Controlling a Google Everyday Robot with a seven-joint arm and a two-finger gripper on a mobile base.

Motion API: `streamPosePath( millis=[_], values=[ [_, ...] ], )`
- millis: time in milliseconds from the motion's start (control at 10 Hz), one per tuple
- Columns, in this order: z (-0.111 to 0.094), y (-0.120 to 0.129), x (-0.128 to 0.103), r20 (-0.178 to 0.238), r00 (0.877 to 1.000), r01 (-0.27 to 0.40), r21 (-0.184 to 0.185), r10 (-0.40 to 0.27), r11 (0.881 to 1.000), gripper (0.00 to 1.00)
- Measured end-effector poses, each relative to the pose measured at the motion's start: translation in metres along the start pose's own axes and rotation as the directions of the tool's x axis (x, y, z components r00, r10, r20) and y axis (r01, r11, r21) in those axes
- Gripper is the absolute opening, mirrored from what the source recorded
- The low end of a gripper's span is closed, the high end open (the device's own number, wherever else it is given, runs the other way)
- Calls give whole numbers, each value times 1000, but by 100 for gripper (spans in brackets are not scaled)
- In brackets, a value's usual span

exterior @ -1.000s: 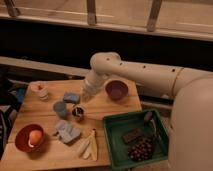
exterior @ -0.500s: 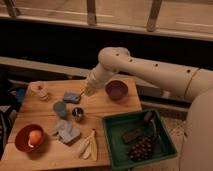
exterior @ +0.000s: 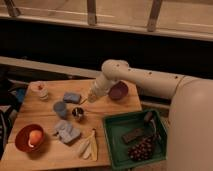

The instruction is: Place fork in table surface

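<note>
My gripper (exterior: pixel 91 96) hangs low over the middle of the light brown wooden table surface (exterior: pixel 116 107), between the blue sponge (exterior: pixel 71 97) and the purple bowl (exterior: pixel 119 90). A short thin pale sliver, which looks like the fork (exterior: pixel 83 101), shows at the gripper's lower left tip, just above the small dark metal cup (exterior: pixel 77 113). The fork is held in the gripper.
A blue cup (exterior: pixel 60 108), a grey-blue cloth (exterior: pixel 66 131) and cream-yellow elongated pieces (exterior: pixel 89 146) lie in front. A red bowl (exterior: pixel 22 145) holds an orange fruit at the left. A white cup (exterior: pixel 40 90) stands far left. A green tray (exterior: pixel 112 131) holds grapes (exterior: pixel 143 148).
The arm has lowered a little and its elbow has dropped slightly. The gripper has moved slightly right above the table's middle. The table's objects have not moved.
</note>
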Motion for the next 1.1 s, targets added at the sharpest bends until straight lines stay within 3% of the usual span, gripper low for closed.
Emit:
streamPosePath(
  millis=[300,600,700,1100],
  values=[
    [31,-18,-12,-39,996,-76,-25,75,997,43],
    [40,-21,-14,-54,994,-98,-34,96,995,73],
    [40,-20,-11,-63,994,-90,-24,88,996,78],
    [42,-14,-1,-87,995,-53,-7,52,999,79]
  ],
)
